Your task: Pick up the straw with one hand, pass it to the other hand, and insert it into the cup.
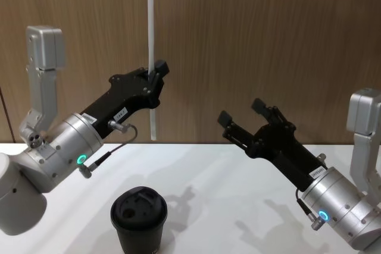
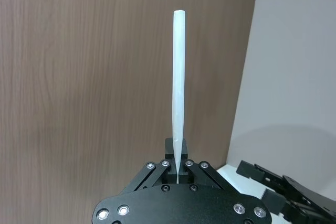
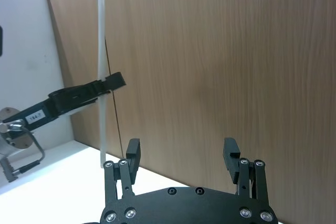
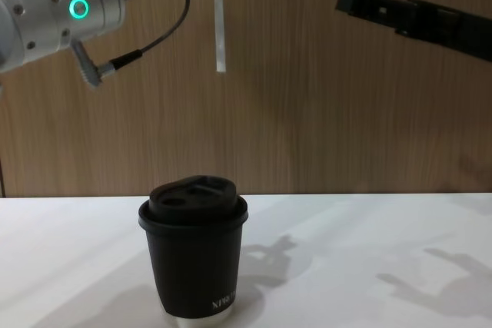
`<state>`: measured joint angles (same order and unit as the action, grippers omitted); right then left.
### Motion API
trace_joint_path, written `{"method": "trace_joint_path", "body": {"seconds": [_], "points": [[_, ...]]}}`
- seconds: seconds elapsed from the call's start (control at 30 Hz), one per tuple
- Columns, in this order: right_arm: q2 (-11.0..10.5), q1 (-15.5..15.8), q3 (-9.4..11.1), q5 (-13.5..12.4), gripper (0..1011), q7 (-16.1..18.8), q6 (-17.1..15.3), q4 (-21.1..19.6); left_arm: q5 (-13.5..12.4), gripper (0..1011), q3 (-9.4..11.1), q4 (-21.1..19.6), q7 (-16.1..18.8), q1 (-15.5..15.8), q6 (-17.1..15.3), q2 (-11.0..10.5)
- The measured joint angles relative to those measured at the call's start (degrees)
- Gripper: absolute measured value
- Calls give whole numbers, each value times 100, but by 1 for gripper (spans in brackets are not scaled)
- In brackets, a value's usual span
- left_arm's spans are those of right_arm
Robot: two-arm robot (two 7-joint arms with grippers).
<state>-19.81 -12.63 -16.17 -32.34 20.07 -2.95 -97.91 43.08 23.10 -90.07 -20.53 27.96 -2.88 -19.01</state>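
The cup (image 1: 139, 218) stands upright on the white table (image 1: 238, 171), closest to the robot, with its black sip lid on and small white lettering near its base. Nothing touches it.

Above the cup and to its left, the left gripper (image 1: 156, 75) (the one whose wrist ring glows green-teal) reaches up and away from the robot. Its fingers are pressed together on the straw (image 1: 151, 34) and pinch it somewhat below its middle. The straw is upright, or very nearly so. Its lower end hangs high over the cup, well clear of the lid and a little to the right of the cup's centre. Its longer part rises above the fingers.

To the right of the cup and also raised well above it, the right gripper (image 1: 243, 112) (blue ring at the wrist) points towards the straw. Its two fingers are spread wide with nothing between them, and it is well apart from both the straw and the left gripper.

Behind the cup, past the table's far edge, a wooden wall (image 1: 268, 40) closes the scene.
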Motion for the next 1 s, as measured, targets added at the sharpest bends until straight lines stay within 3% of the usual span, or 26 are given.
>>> {"method": "trace_joint_path", "body": {"seconds": [0.73,1.0], "points": [[-32,36,22,-2,1000,-23,-7,-25,-97,1,-114,-846,-12,-655,-264,-717],[-36,40,27,-3,1000,-27,-7,-29,-8,2,-161,-987,-26,-841,-306,-861]]}}
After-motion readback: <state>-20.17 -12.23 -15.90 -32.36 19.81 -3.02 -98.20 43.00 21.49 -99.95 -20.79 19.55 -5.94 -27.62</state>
